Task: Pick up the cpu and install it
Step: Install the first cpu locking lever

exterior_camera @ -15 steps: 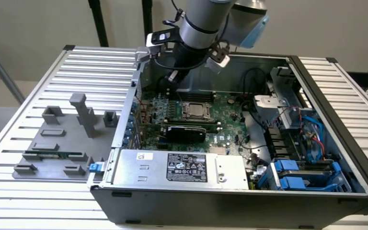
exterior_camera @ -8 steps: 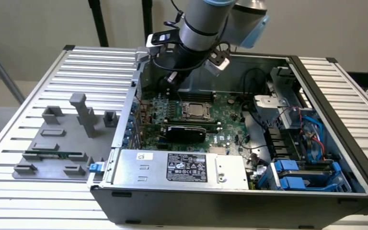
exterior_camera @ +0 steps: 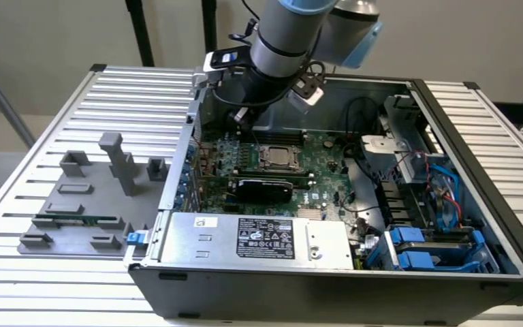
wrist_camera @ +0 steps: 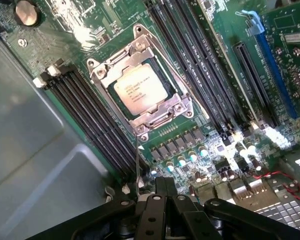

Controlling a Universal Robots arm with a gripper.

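The small flat square cpu with its silvery-grey metal top plate sits inside the dark square socket frame with a metal rim, on the green motherboard of the open dark-grey computer case. Rows of long black memory slots run on both sides of the socket frame. The black claw is clenched with nothing between its fingers, above the board and apart from the socket frame. The case rests on the ribbed white tabletop, near a grey parts holder.
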